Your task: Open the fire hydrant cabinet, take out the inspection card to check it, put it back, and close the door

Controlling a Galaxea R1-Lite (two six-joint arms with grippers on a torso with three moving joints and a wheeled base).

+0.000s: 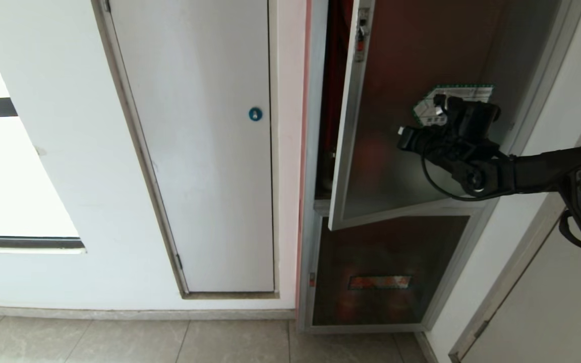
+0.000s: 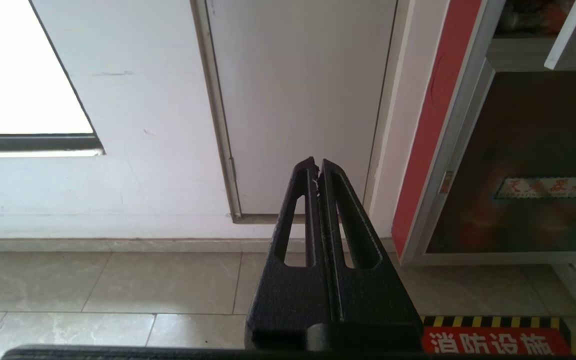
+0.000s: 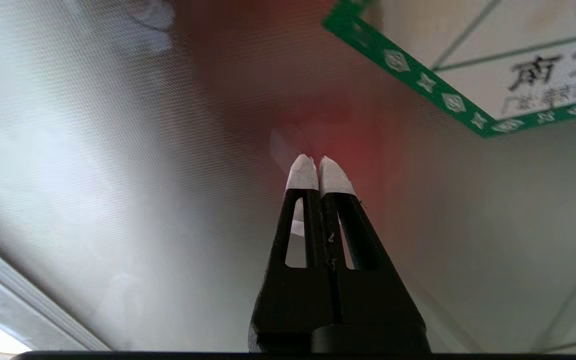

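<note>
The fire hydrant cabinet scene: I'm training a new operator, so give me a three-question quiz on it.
1. True or false: the door of the fire hydrant cabinet is fully shut.
2. Which gripper is at the door's glass? A) left B) right
3. Fill in: the white door bears a round ____ lock.

Key:
1. False; it stands ajar.
2. B; the right gripper, fingers closed, has its tips at the glass near the green-bordered sticker. The left gripper points forward, closed.
3. blue

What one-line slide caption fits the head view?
Right gripper, shut, against the glass of the half-open door of the fire hydrant cabinet, beside its green-bordered sticker.
</note>
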